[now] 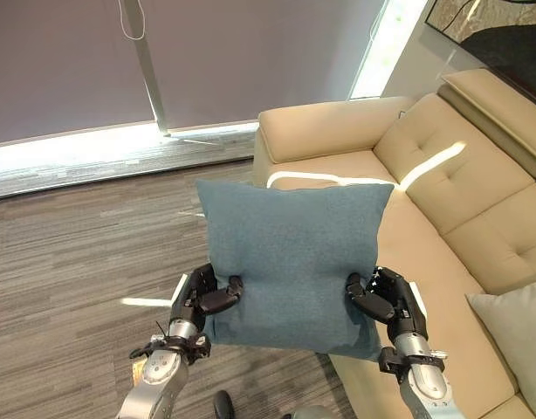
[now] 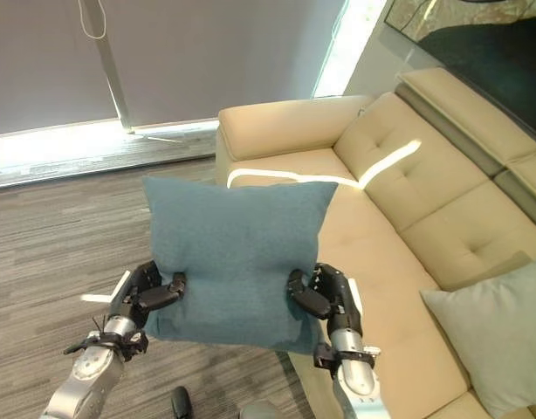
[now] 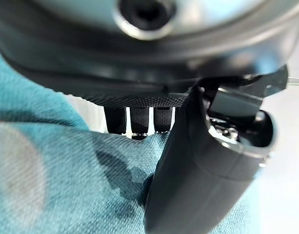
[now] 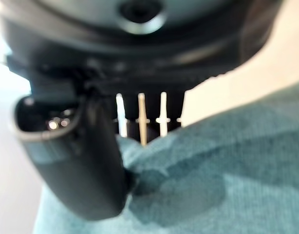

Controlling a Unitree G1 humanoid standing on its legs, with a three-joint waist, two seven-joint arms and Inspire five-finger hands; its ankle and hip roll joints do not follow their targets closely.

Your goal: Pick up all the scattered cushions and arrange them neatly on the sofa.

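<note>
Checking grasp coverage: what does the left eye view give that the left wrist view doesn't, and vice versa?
Left eye view alone: the whole teal cushion held upright between the left robot hand and right robot hand, the beige sofa behind it, a grey cushion at the sofa's near end, and the wood floor.

Left wrist view alone: the thumb pressed into the teal fabric up close, denting it.

Both: the left robot hand pinching the teal cushion's edge.
</note>
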